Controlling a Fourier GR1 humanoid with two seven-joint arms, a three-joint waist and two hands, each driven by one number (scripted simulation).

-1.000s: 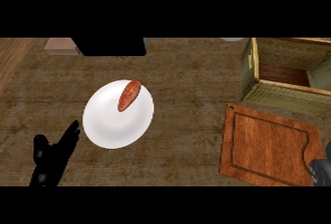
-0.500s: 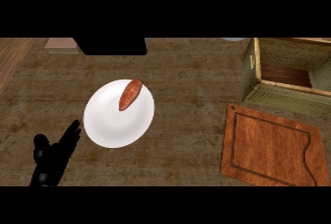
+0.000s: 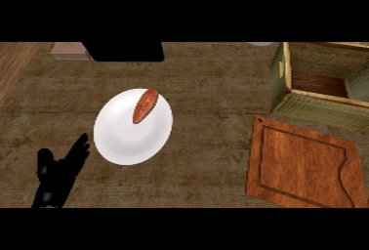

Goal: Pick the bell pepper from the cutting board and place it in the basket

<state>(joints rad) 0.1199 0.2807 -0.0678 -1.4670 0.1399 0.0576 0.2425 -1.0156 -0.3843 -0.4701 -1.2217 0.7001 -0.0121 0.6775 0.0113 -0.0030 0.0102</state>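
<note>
On the brown wooden cutting board [image 3: 306, 163] at four o'clock, no bell pepper is showing, nor in the open woven basket [image 3: 317, 105] at two o'clock, so I cannot tell where it is. The black left hand [image 3: 59, 175] is resting at seven o'clock on the counter [image 3: 209, 83], fingers [image 3: 78, 149] straight, well apart from both; the right hand is showing nowhere.

Your right hand is gone from view: a second ago it shows at the lower right edge, over the corner of the cutting board [image 3: 304, 163], and half a second ago it is already out. That corner of the board now lies bare. Nothing else differs.
</note>
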